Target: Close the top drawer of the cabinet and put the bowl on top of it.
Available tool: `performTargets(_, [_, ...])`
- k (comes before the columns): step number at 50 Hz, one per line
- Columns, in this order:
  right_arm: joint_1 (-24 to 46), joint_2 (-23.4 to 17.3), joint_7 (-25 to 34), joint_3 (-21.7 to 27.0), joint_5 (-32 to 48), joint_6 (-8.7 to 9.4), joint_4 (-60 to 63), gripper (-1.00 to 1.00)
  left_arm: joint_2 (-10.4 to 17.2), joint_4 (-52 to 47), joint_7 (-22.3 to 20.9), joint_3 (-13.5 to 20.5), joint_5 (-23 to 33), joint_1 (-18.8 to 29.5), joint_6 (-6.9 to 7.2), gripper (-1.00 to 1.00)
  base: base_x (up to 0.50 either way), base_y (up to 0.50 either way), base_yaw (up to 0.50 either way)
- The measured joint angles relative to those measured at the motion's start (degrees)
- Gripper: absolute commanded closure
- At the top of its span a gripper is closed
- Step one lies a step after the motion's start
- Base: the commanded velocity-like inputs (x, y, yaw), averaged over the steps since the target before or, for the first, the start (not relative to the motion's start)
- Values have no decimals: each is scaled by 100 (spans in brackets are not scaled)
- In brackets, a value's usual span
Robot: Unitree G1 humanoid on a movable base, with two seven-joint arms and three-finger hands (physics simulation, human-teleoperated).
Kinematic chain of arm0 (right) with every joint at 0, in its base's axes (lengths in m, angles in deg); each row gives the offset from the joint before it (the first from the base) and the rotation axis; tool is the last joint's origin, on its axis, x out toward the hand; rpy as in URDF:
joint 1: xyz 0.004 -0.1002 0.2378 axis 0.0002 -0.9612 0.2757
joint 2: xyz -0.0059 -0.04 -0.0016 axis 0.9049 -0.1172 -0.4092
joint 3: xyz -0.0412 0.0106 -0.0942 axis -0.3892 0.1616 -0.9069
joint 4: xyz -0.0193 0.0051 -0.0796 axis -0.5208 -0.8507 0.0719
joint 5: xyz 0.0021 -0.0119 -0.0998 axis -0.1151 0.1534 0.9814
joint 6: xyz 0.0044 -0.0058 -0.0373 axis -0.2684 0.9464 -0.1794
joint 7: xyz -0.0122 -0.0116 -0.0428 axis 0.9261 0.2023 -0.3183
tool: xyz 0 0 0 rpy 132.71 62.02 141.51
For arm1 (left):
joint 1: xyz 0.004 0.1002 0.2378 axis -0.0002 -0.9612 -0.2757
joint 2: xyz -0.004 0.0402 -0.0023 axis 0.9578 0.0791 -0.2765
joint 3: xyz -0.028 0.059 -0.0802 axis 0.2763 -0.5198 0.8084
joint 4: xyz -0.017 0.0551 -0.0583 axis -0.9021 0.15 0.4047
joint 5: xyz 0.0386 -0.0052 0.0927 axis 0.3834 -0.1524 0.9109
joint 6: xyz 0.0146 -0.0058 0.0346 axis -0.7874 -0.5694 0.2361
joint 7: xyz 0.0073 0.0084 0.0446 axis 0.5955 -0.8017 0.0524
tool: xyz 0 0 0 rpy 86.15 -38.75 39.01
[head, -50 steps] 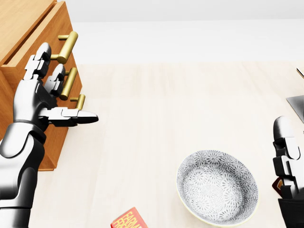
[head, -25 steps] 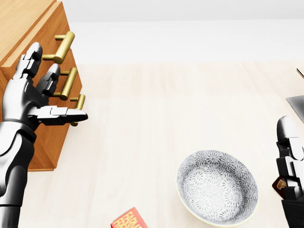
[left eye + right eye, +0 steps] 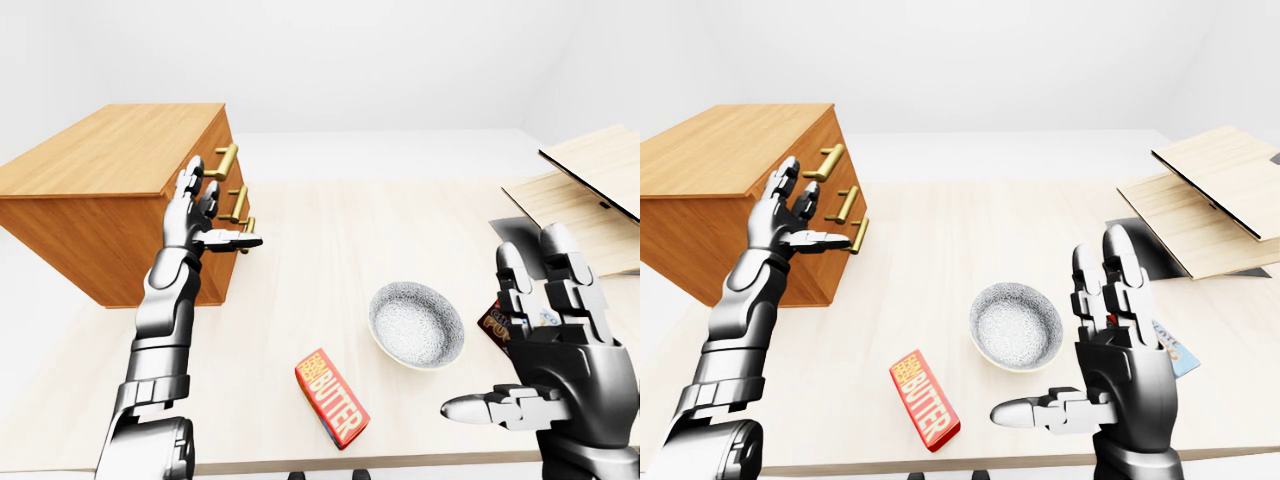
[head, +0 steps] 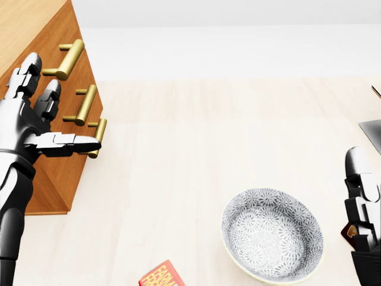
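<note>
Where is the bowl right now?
In the left-eye view the bowl sits on the table, right of centre, between the butter box and the right robot hand.

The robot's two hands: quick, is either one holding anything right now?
Left hand: open, fingers spread against the cabinet drawer fronts, holding nothing.
Right hand: open, empty, raised beside the bowl.

The red box (image 3: 332,398) lying on the table reads "BUTTER" in large white letters; its smaller print is illegible.
</note>
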Motion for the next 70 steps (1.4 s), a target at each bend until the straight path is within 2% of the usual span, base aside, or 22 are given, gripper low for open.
performTargets(30, [16,-44,-51,-50,18,0,-42,-100,148,-80,526,-332,-18,-26,0,-100,1,0,0])
performTargets(42, [26,-57,-69,-63,24,0,-61,-100,131,-111,909,-466,126,-12,0,-100,1,0,0])
performTargets(56, [43,-63,-75,-50,13,0,-67,-100,93,-135,938,-440,177,-26,0,-100,1,0,0])
performTargets(64, [44,-60,-75,-49,12,0,-60,-100,-57,-849,1028,-299,300,-449,0,-100,0,0,0])
performTargets(70, [44,-59,-76,-45,7,0,-52,-100,-206,-1533,858,-68,434,-819,0,-100,0,0,0])
